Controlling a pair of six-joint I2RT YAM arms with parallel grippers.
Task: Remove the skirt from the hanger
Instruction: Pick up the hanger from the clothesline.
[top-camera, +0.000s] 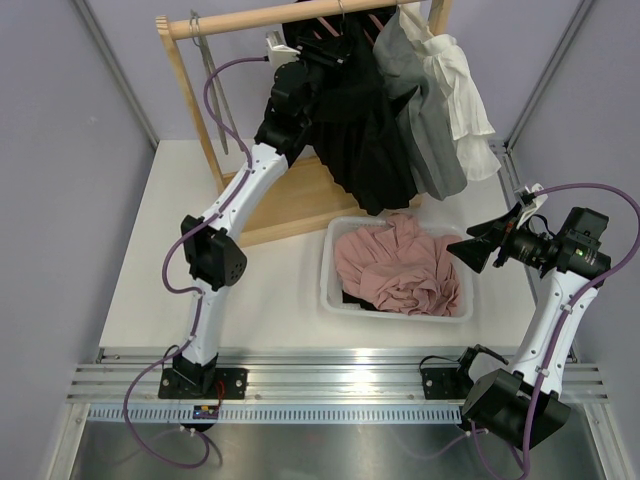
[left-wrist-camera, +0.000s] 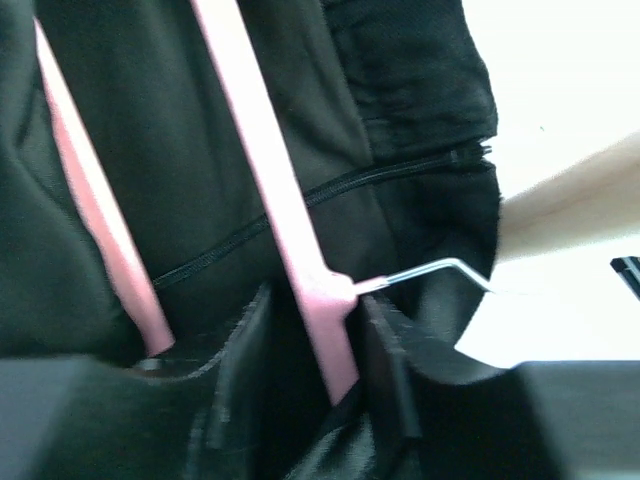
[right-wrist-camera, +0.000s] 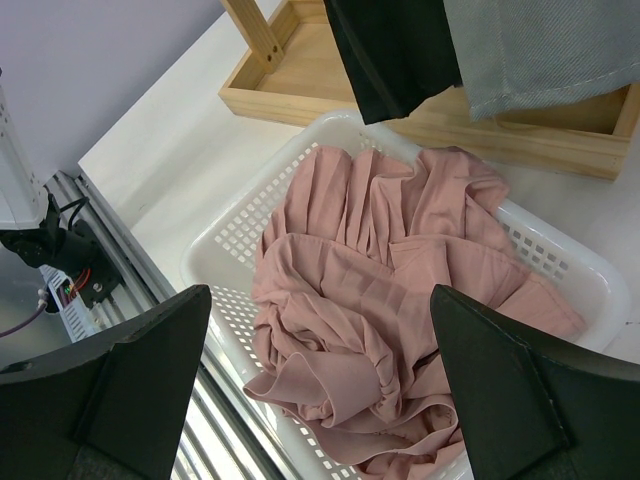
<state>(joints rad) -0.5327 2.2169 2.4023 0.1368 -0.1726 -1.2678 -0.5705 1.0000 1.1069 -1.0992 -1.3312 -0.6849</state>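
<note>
Left arm reaching up into the black skirt (top-camera: 365, 140) on the far rack.
I'm stretching my left gripper (left-wrist-camera: 318, 300) up and far, fingers partly spread either side of the pink hanger (left-wrist-camera: 270, 190); can't tell if they're pinching it. My right gripper (right-wrist-camera: 320, 292) is hovering spread wide over the white basket (right-wrist-camera: 235, 235) of pink cloth (right-wrist-camera: 380, 300), near right. The skirt is hanging from the wooden rail (top-camera: 250, 18), long axis down, with a grey garment (top-camera: 425, 130) crowding its right side.

White perforated plastic basket (top-camera: 329, 268), lower centre, holds crumpled pink cloth (top-camera: 400, 265). Grey garment (top-camera: 425, 150) and white garment (top-camera: 462, 95) hang upper right on wooden rack (top-camera: 250, 17).
</note>
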